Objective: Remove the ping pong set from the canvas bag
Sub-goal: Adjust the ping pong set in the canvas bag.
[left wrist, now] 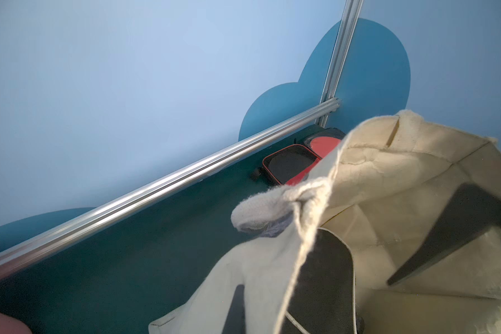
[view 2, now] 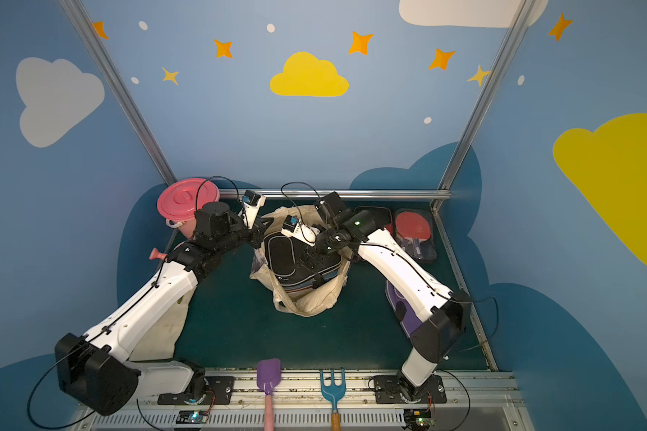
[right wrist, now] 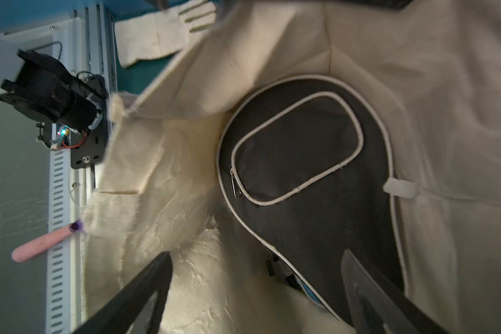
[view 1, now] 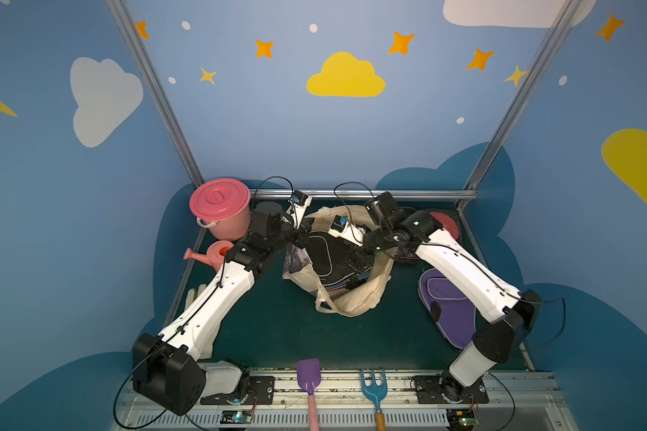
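The cream canvas bag [view 1: 352,298] stands open mid-table in both top views. A black paddle-shaped case with white piping [view 1: 320,253] lies on top inside it, and a blue edge of another case [right wrist: 308,289] peeks from under it. My left gripper [view 1: 302,239] is shut on the canvas bag's rear-left rim [left wrist: 272,260]. My right gripper [right wrist: 255,266] hangs open inside the bag above the black case [right wrist: 301,150], with nothing held. A purple case [view 1: 449,309] lies on the table under my right arm. Dark flat packs with a red paddle [view 2: 413,227] sit at the back right.
A pink lidded bucket [view 1: 221,209] and a pink watering can [view 1: 213,255] stand at the back left beside my left arm. A purple toy shovel [view 1: 309,377] and a blue toy rake [view 1: 373,388] lie at the front edge. A cream glove [view 2: 165,328] lies under my left arm.
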